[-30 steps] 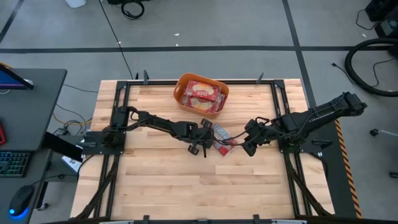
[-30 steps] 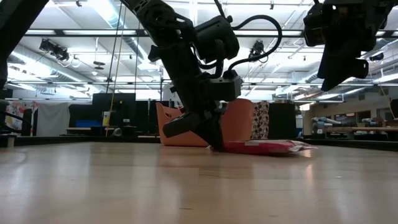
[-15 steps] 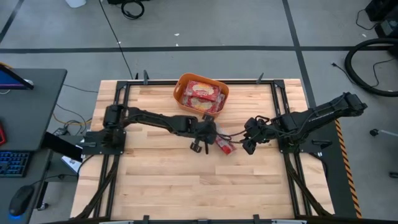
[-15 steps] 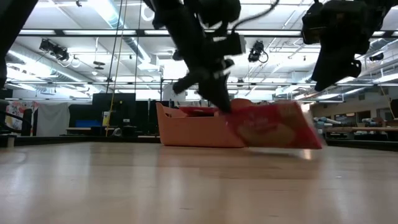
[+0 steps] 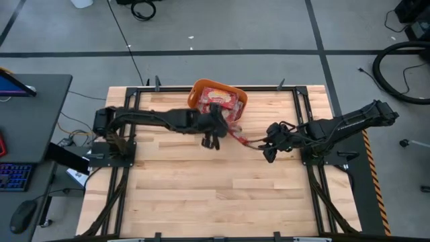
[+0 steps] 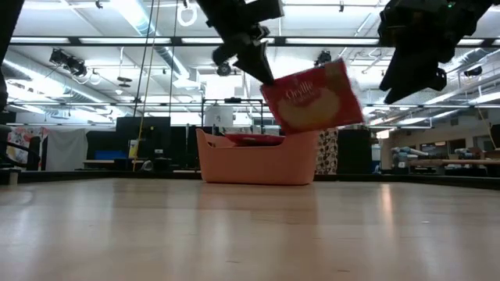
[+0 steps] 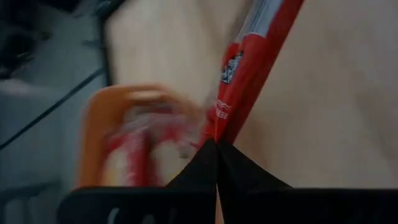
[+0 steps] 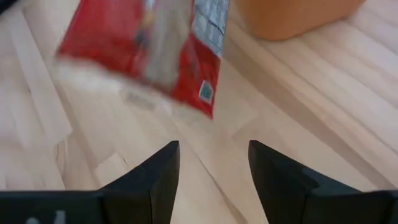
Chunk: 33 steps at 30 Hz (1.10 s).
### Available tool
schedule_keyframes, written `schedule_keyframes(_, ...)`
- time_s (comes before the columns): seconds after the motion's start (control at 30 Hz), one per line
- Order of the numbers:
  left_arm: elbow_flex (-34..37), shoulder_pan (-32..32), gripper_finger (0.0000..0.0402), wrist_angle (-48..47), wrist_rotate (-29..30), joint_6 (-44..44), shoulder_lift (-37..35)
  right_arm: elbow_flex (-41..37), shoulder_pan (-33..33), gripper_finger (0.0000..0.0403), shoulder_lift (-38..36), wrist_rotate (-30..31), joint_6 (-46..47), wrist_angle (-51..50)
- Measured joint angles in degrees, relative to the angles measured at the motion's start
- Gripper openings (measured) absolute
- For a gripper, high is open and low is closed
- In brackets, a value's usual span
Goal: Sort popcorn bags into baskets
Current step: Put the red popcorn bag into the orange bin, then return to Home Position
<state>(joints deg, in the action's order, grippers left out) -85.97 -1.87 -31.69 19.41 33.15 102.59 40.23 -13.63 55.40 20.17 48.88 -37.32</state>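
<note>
My left gripper is shut on a red popcorn bag with a cream centre panel, held in the air just near of the orange tub. The tub stands on the table's far middle with several red packets lying inside. In the left wrist view the bag shows edge-on, with the tub beyond it. My right gripper hovers open to the right of the bag, touching nothing. My left gripper pinches the bag between its two fingers at an upper corner, seen in the left wrist view as the thin edge between the fingertips. The fingers slant down from the table's left. The bag is lifted clear and hangs tilted below them.
Black frame rails run along the table's left, right and far sides. Bare wooden table stretches across the near half. My right arm reaches in from the right edge.
My left gripper has risen and moved toward the far edge and the tub, carrying the bag. The bag lay flat on the table a second ago; it then swung up and now hangs clear above tub height. My right gripper has kept about still.
</note>
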Motion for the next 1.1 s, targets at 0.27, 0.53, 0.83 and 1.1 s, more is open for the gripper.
schedule_keyframes(0.27, 0.0, -5.6, 0.0001, 1.3, 3.9, -3.0, -4.7, 0.0, 0.0, 0.0197, -0.7, 1.3, 0.0, 3.2)
schedule_keyframes(0.53, 0.0, -12.7, 0.0, 4.5, 6.5, -2.0, -4.9, 0.0, 0.0, 0.0197, -0.7, 1.3, 1.2, 5.3)
schedule_keyframes(0.83, 0.2, -20.4, 0.0, 1.2, 4.7, -1.5, -1.1, 0.0, 0.1, 0.0197, -0.6, 3.0, 3.3, 5.5)
schedule_keyframes(1.1, 0.2, -22.4, 0.0039, -2.5, 3.2, -5.0, 1.6, 0.0, 1.1, 0.0197, -0.6, 4.4, 3.6, 5.6)
